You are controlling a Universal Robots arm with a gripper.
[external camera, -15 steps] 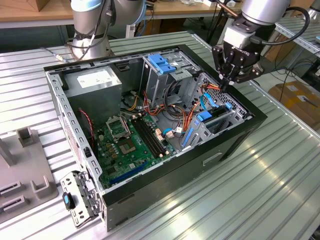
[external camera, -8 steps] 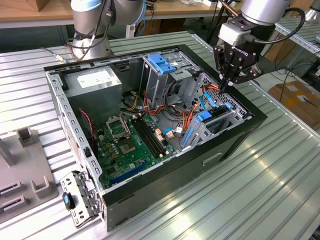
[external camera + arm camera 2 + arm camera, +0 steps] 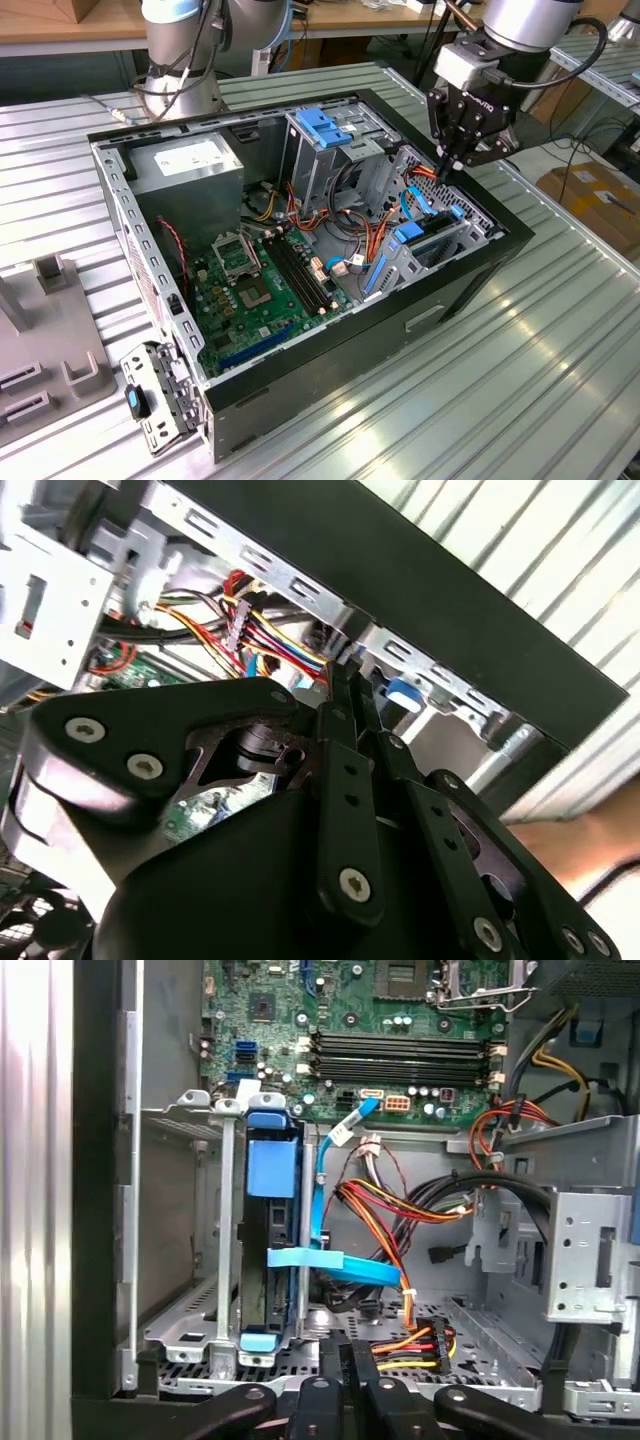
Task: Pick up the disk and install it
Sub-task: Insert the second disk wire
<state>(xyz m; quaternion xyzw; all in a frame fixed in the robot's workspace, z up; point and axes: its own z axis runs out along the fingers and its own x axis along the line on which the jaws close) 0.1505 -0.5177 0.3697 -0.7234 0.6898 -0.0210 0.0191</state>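
Disk [image 3: 270, 1250]: sat on edge in a slot of the grey metal bay, at about 4 o'clock inside the open computer case [image 3: 470, 285] in the exterior view; dark slab with bright blue plastic rails and tab.
Claw [image 3: 447, 165]: black jointed metal, fingers pinched together, holding red-and-yellow wires at the case's 2 o'clock corner.
Circuit board [image 3: 255, 290]: green, flat, studded.

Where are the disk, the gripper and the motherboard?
disk [image 3: 272, 1250], first wrist view, its blue rail.
gripper [image 3: 447, 166], exterior view, between its fingertips.
motherboard [image 3: 262, 290], exterior view, green board by the memory slots.
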